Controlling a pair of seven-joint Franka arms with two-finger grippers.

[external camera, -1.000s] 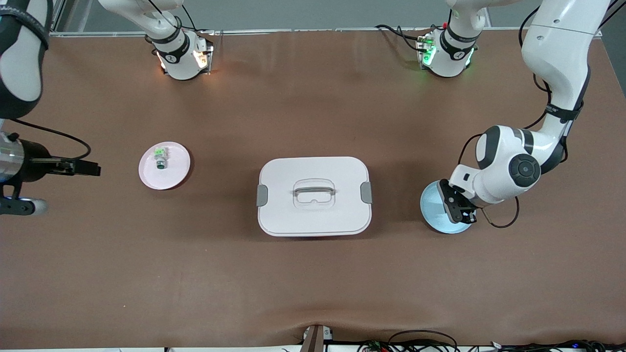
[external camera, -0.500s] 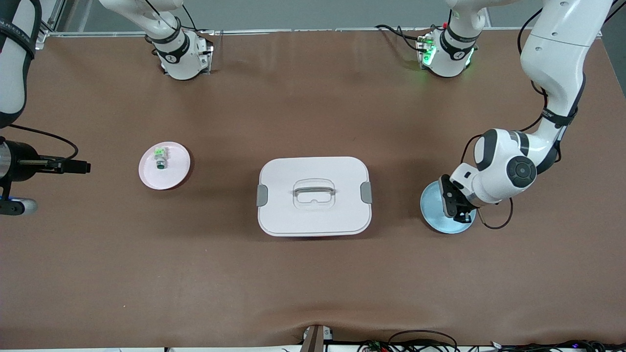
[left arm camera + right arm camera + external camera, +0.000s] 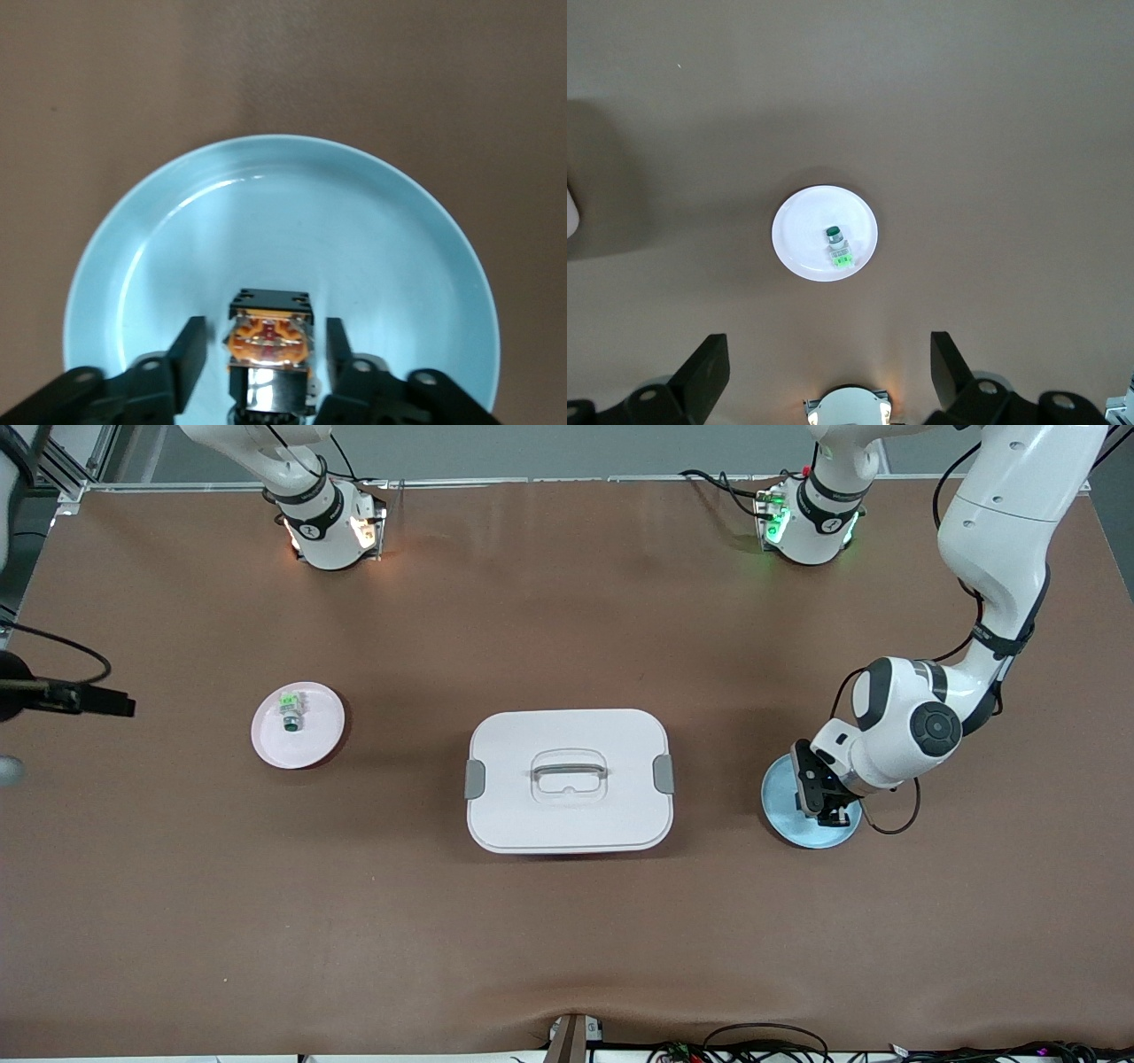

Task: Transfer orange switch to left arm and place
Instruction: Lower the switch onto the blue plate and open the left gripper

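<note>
As handover is done, left claw point(image 3: 259, 376) open astride orange switch point(image 3: 268, 341) in blue plate point(image 3: 292, 168); right claw point(image 3: 828, 372) open, moving away high over surface.

brown table point(image 3: 567, 939) — carries: box point(image 3: 569, 780) mid | pink plate point(image 3: 299, 724) | blue plate point(image 3: 788, 819)

The desk point(image 3: 567, 921) is covered in matt brown cloth-like sheet. The box point(image 3: 568, 779) looks like smooth white plastic with grey clips. The blue plate point(image 3: 283, 221) is glossy, catching highlights. The arms point(image 3: 1001, 540) have glossy white shells.
</note>
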